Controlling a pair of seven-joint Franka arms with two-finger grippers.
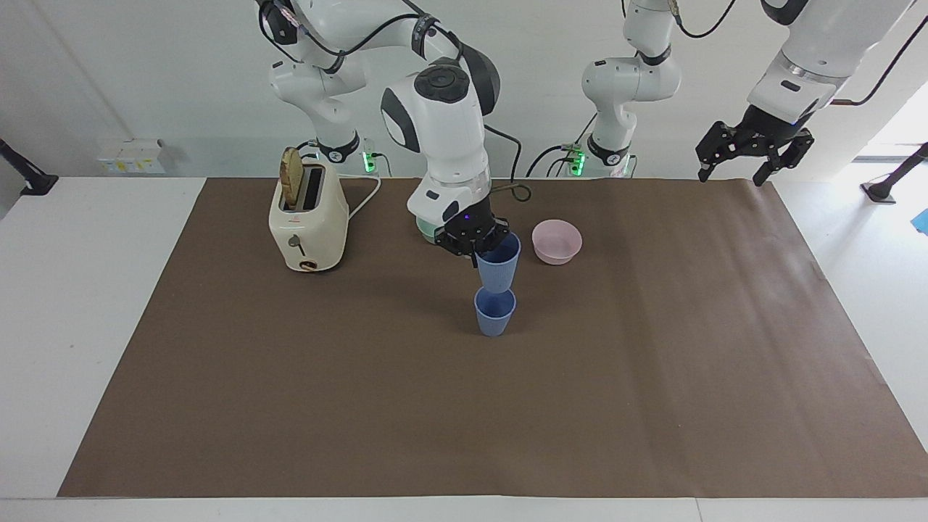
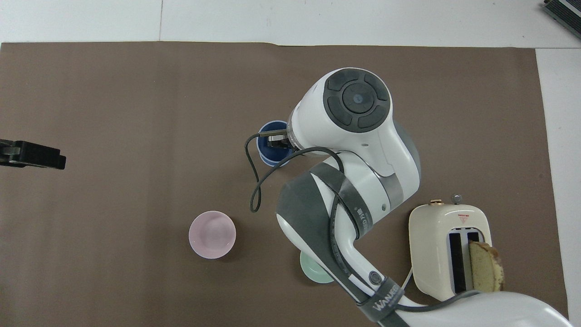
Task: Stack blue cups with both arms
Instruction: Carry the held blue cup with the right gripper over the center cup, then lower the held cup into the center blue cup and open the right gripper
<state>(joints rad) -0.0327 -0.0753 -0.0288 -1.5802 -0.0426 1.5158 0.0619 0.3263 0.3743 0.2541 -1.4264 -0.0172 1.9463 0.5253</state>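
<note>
Blue on blue: your right gripper has its jaws clamped on the rim of one blue cup, held in the air directly over the second blue cup, which stands mid-counter near the pink bowl. Your left gripper waits raised over the left arm's end of the counter, jaws spread wide and holding nothing.

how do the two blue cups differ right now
The held blue cup is up in the air, pinched at its rim by the right gripper; the standing blue cup rests on the brown mat, touched by no gripper. The held one hangs directly over the standing one's mouth, not yet nested. Both are upright and look identical: tapered and handleless.
</note>
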